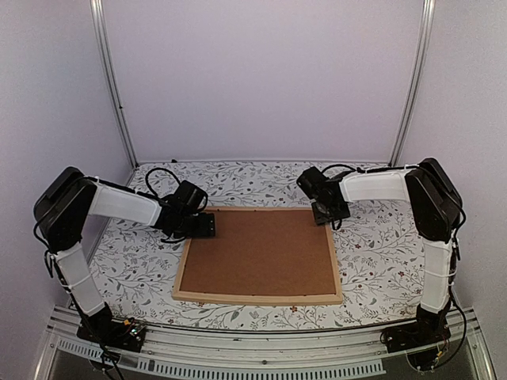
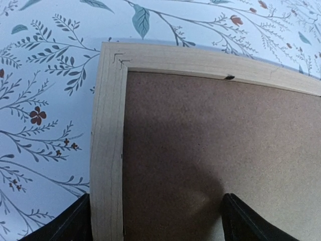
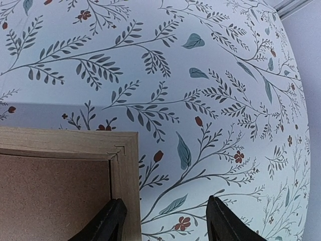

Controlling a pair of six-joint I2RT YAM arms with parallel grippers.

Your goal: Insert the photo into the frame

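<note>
The light wood frame (image 1: 257,299) lies flat in the middle of the table, face down, filled by the plain brown backing board (image 1: 257,252). The photo is hidden or out of view. My left gripper (image 1: 207,225) is open over the frame's far left corner; in the left wrist view (image 2: 155,221) its fingers straddle the left wooden strip (image 2: 106,150). My right gripper (image 1: 326,214) is open over the far right corner; in the right wrist view (image 3: 163,223) one finger (image 3: 108,223) is above the right strip (image 3: 125,165), the other over the cloth.
A floral-patterned cloth (image 1: 380,261) covers the table. Metal posts (image 1: 111,79) and pale walls enclose the back and sides. A rail (image 1: 261,360) runs along the near edge between the arm bases.
</note>
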